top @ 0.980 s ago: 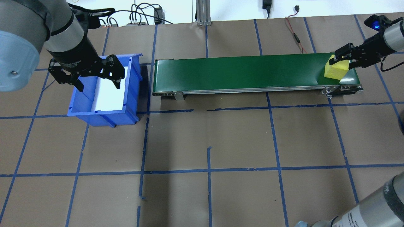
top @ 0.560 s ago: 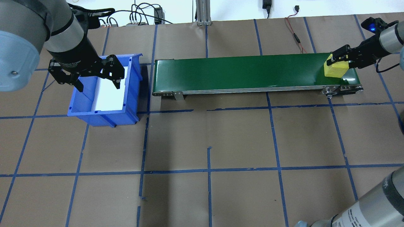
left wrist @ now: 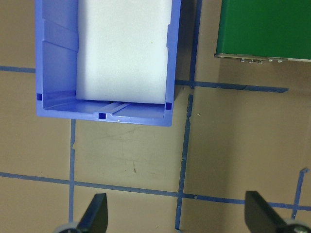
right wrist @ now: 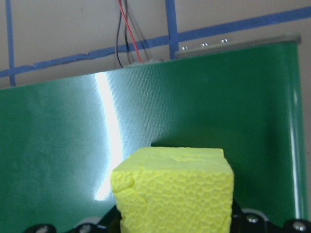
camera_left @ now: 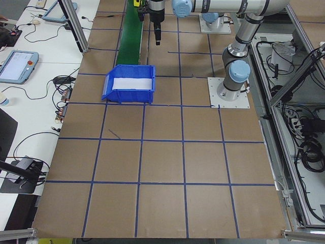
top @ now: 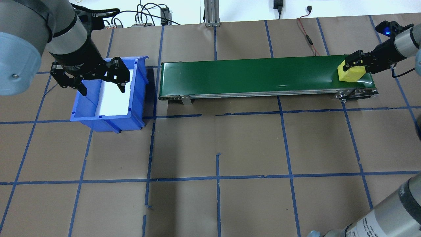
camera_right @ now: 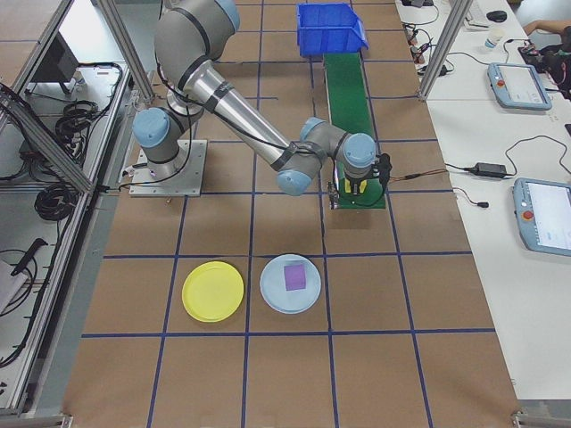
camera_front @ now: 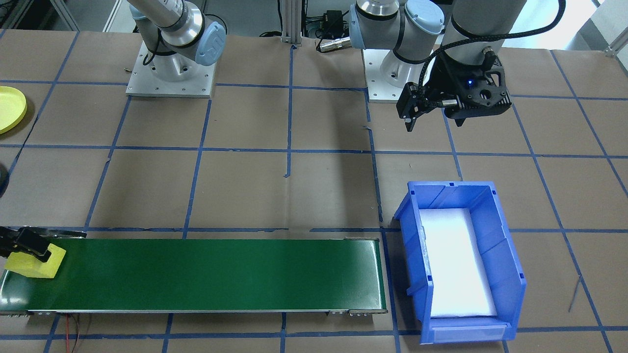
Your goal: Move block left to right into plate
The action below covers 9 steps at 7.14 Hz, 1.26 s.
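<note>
Two arms worked over the paper-covered surface point(top: 217, 138). In the overhead view, the right hand point(top: 353, 64) reached in from 3 o'clock and sat clamped on the yellow block point(top: 350, 73), its fingers pressed against the block's sides. The block lay at the 3 o'clock end of the green belt point(top: 256, 76), touching the belt. From the right wrist camera the block point(right wrist: 174, 190) filled the lower middle, a chip gone from its lower left edge, with the belt point(right wrist: 58, 145) behind it and a bright streak of glare across the green.

In the front-facing view the same block point(camera_front: 35, 261) sat at the belt's 9 o'clock end, with the right hand point(camera_front: 24, 241) across its top.

The left hand point(top: 93, 79) hung over the surface beside the blue bin point(top: 136, 95) at the belt's 9 o'clock end, its fingers spread wide apart and holding nothing. From its wrist camera the fingertips point(left wrist: 95, 213) showed at the bottom edge, the bin point(left wrist: 56, 63) at 12 o'clock with a white liner inside.

The yellow plate point(camera_right: 212, 292) lay well apart from the belt in the right-side view, just beside a pale blue plate point(camera_right: 272, 299) that carried a purple cube point(camera_right: 294, 278).
</note>
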Each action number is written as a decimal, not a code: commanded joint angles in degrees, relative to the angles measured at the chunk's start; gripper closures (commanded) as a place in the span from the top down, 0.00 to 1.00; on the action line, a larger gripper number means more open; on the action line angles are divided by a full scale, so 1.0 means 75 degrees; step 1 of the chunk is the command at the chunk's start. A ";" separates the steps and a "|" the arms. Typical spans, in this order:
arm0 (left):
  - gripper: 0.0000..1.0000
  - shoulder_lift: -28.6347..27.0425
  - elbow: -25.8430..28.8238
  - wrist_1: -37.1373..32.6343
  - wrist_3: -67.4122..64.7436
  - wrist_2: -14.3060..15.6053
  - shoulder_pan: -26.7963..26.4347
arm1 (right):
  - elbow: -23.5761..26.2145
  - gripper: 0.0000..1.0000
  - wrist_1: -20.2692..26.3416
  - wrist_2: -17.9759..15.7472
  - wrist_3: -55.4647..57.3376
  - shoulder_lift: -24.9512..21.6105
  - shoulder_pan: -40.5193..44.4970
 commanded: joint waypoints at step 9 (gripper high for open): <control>1.00 -0.0059 -0.0012 0.0020 -0.0011 -0.0012 0.0008 | 0.1643 0.38 0.1823 -0.2399 -0.5021 -0.1565 -0.6172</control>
